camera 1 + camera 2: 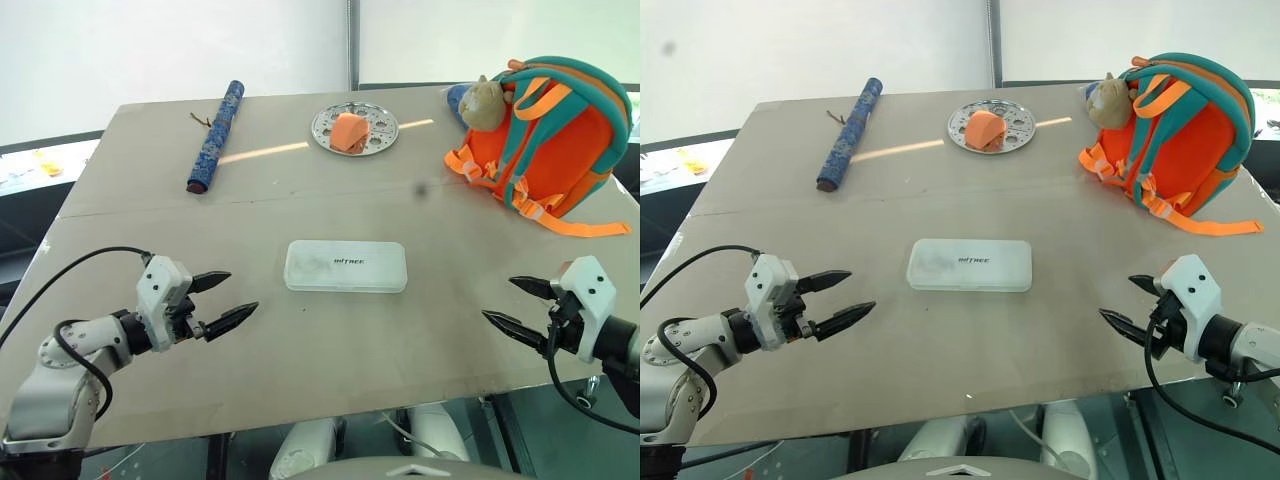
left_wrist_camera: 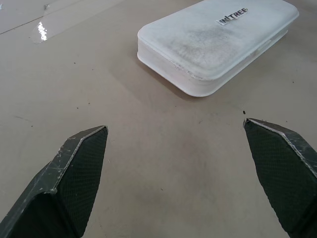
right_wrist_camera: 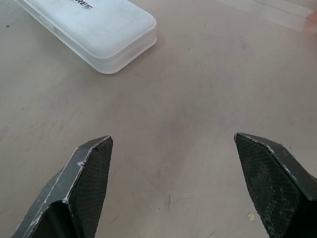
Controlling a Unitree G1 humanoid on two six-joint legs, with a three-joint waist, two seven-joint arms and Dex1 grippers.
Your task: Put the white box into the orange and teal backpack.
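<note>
Both claws hang wide apart and empty over the desk (image 1: 120, 200): the left claw (image 1: 222, 298) and the right claw (image 1: 512, 302) point inward at each other. Between them, well apart from either, the white box (image 1: 345, 266) lies flat. It looks stiff, light and smooth, likely slippery; pinching across its narrow width seems safest. Beyond the right claw stands the orange and teal backpack (image 1: 560, 140).

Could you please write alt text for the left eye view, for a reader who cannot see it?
A flat white box lies mid-table between the robot's open left hand and open right hand, neither touching it. At the far right stands an orange and teal backpack; farther back lie a rolled blue item and a round perforated plate holding something orange.
</note>
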